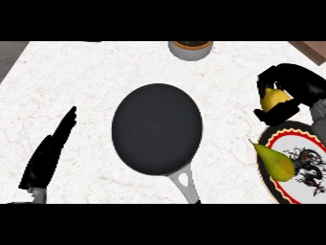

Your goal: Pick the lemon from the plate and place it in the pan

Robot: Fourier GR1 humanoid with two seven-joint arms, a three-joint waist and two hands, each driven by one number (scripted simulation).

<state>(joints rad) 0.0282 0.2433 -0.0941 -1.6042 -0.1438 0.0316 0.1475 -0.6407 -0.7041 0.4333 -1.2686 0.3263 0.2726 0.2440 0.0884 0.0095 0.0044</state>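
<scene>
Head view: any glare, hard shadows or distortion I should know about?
Head view: light is flat, no glare on the pan and no hard shadows on the counter. The steep look down stretches the round plate into an oval, cut by the right edge. The right hand curls round the lemon and hides part of it; the pear shows whole.

pear [275, 162] on plate's edge, pot [190, 49] at counter's back
</scene>
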